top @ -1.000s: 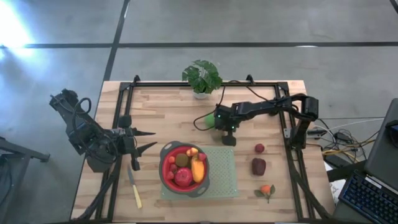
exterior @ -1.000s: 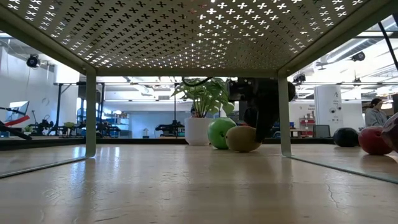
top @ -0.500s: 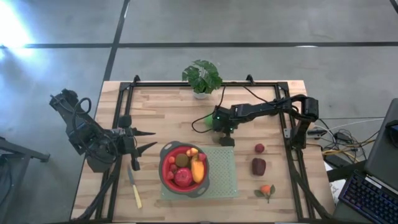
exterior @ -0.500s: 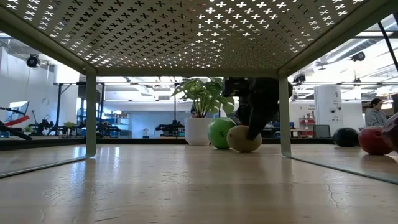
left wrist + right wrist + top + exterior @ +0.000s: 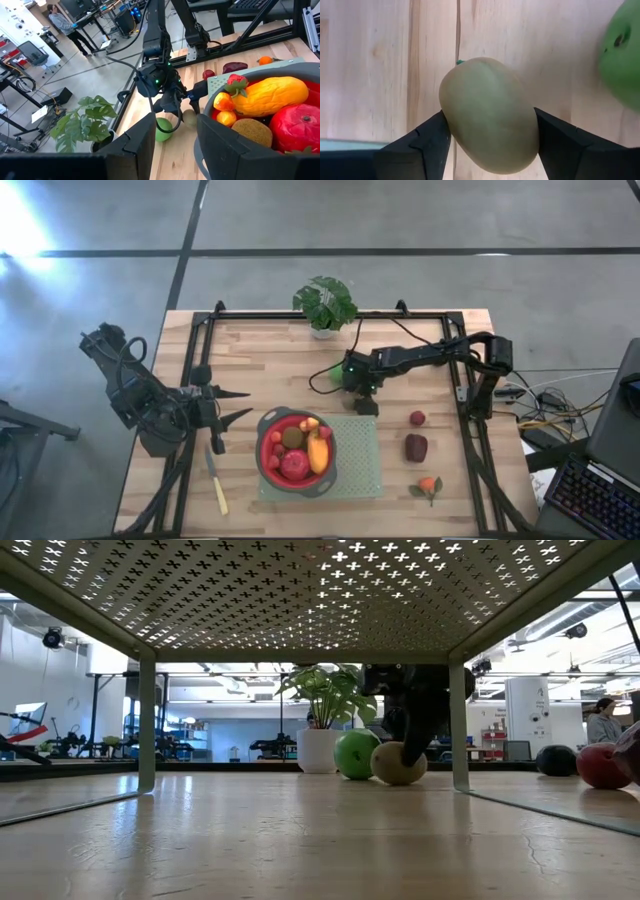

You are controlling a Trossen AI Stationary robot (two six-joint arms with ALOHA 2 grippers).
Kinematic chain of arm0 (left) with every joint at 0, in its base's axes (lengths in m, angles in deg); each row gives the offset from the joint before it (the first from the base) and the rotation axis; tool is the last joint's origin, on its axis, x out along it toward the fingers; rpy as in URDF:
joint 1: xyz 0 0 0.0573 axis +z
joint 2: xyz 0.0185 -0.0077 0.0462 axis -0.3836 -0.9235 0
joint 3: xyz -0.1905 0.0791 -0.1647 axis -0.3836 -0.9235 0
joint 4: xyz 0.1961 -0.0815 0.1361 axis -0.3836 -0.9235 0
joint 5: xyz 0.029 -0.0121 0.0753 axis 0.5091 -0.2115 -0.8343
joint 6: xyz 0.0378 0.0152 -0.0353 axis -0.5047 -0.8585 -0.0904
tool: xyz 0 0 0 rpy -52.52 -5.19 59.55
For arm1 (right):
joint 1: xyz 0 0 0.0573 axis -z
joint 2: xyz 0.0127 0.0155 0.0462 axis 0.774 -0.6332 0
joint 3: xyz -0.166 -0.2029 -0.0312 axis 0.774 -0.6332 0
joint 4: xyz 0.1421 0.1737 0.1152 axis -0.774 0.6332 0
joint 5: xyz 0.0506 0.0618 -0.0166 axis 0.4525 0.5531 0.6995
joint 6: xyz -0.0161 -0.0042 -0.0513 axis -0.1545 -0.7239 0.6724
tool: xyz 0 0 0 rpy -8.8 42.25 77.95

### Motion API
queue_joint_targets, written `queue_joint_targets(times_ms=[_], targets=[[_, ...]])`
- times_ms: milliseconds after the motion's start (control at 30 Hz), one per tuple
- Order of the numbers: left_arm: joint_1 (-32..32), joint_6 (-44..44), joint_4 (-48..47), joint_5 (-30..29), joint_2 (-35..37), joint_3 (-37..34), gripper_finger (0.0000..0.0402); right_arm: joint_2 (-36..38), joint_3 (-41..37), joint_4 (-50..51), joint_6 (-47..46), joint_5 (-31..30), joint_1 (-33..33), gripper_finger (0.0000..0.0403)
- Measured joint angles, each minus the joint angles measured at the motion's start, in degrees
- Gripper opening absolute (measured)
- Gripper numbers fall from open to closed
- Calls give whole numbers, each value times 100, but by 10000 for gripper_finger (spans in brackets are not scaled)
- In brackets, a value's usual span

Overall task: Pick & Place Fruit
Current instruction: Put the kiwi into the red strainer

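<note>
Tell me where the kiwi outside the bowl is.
The kiwi lies on the table mid-right in the high view, between the right gripper's fingers, beside the green ball and just beyond the mat.

No legible text — none anywhere.

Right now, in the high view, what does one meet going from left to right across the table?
Knife → bowl → mat → small red fruit → orange fruit
</note>
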Motion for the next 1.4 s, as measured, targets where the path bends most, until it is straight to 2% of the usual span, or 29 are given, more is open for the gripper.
queue_joint_targets(times_ms=[167,367,633,867,1100,1400], targets=[[0,1,-1,0,0,-1,149,164,32,343,2,-16,0,247],[0,1,0,0,-1,-1,149,664,37,588,2,-23,0,237],[0,1,-1,0,-1,-1,149,1710,37,820,-174,-16,-3,250],[-1,0,1,0,-1,-1,149,2813,37,796,-273,-11,-69,239],[-1,0,-1,0,0,0,149,3579,39,312,-437,10,-569,250],[-1,1,0,0,-1,0,149,3847,39,-468,-480,10,-1591,240]])
